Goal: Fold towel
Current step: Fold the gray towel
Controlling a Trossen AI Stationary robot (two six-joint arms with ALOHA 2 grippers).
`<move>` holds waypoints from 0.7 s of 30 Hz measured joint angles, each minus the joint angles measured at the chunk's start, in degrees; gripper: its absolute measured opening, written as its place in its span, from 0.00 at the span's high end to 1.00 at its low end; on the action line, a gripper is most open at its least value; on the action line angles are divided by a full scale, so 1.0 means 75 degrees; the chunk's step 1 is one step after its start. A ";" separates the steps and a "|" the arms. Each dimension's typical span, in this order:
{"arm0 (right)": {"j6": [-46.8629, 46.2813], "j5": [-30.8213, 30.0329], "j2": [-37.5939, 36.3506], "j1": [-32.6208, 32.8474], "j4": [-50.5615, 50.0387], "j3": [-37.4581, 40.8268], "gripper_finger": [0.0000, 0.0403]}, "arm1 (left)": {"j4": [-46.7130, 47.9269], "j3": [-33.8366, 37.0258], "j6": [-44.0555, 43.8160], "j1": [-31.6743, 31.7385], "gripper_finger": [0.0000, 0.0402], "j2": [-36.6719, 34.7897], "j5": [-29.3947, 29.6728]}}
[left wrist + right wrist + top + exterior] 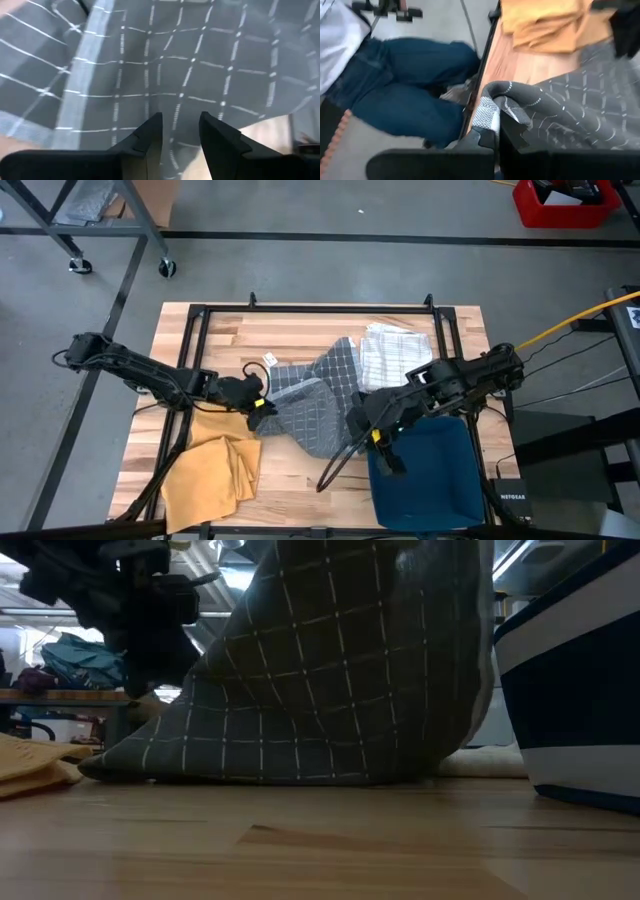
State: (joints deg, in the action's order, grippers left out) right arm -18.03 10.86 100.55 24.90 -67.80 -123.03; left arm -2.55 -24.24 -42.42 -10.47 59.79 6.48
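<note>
The dark grey checked towel (pixel 310 405) lies near the middle of the wooden surface (pixel 300 330), partly lifted so that in the low view it rises like a tent from the boards. The right end effector (pixel 365 425) is clamped shut on a bunched edge of this towel (pixel 492 107) at its right side, just left of the blue bin (pixel 425 475) that sits at the near right of the surface. The left end effector (pixel 258 402) is at the towel's left edge, its fingers (pixel 150 135) narrowly parted with the checked cloth right in front of them; whether they grip it cannot be told. A yellow cloth (pixel 215 465) lies crumpled at the near left, and a white checked towel (pixel 390 355) lies on the far side to the right. A person in blue jeans (pixel 400 95) shows beyond the surface's edge.
</note>
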 joint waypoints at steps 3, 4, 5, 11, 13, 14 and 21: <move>-0.0023 0.0102 0.0000 0.0171 0.0016 0.0459 0.99 | -0.0227 0.0002 -0.0029 0.0096 0.71 -0.0003 -0.0735; -0.0048 0.0104 0.0000 0.0230 0.0006 0.0637 0.99 | -0.0236 0.0002 -0.0067 0.0110 0.71 -0.0003 -0.0991; -0.0116 0.0105 0.0000 0.0292 0.0001 0.0823 0.99 | -0.0201 0.0002 -0.0119 0.0101 0.71 -0.0003 -0.1180; -0.0288 0.0095 0.0006 0.0505 0.0027 0.1878 0.99 | -0.0168 0.0002 -0.0265 -0.0187 0.71 -0.0003 -0.1967; -0.0426 0.0100 0.0008 0.0535 0.0025 0.2209 0.99 | -0.0214 0.0002 -0.0026 -0.0272 0.71 -0.0002 -0.1914; -0.0493 0.0101 0.0009 0.0534 0.0036 0.2363 0.99 | -0.0235 0.0002 0.0137 -0.0278 0.71 0.0000 -0.1772; -0.0788 0.0106 0.0009 0.0534 0.0083 0.3312 0.99 | -0.0735 -0.0001 0.0969 0.0120 0.71 0.0336 -0.0154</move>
State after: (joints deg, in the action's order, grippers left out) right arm -23.94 11.66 100.62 28.91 -67.18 -98.19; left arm -8.06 -24.25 -35.15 -9.57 62.31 5.32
